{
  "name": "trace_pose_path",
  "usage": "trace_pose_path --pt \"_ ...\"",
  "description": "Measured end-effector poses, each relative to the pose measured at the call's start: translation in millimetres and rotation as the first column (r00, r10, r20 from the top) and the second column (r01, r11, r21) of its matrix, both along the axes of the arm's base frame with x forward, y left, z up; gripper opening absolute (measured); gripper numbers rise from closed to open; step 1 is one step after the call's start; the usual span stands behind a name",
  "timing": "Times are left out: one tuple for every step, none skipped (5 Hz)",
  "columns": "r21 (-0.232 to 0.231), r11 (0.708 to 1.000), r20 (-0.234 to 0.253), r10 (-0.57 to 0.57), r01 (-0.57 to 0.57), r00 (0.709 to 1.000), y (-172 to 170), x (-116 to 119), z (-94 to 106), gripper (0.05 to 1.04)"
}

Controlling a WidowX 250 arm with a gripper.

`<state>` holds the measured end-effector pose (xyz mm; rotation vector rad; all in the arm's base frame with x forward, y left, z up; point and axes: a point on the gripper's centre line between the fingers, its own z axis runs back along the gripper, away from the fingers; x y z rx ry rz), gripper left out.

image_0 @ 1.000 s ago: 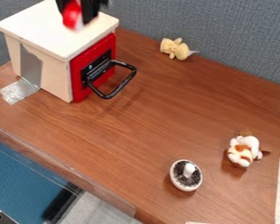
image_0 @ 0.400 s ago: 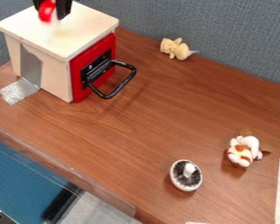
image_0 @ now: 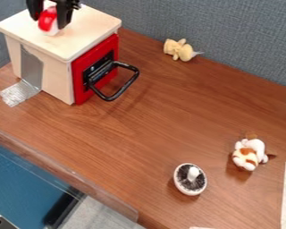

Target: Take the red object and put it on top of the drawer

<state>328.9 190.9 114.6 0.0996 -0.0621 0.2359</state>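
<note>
The hand [image_0: 49, 22] hangs at the red object [image_0: 47, 19], over the drawer [image_0: 80, 33].

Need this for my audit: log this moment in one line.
tool: open | red object: between fingertips, apparently resting on drawer top | handle: untouched

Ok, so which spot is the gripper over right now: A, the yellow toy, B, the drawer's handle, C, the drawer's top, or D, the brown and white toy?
C: the gripper hangs over the pale top of the drawer, with the red object there too.
</note>
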Motion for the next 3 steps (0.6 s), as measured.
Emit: trace_pose_path --pt "-0.005 1.0 -0.018 -0.001 0.001 1.0 -0.4 -2.0 3.9 1.004" --pt "-0.024 1.0 -0.026 -0.022 0.021 0.999 -9.4 -2.5 13.3 1.001" --pt "-0.027 0.997 0.048 -0.073 0.074 0.996 -28.5 -1.9 50.9 1.001"
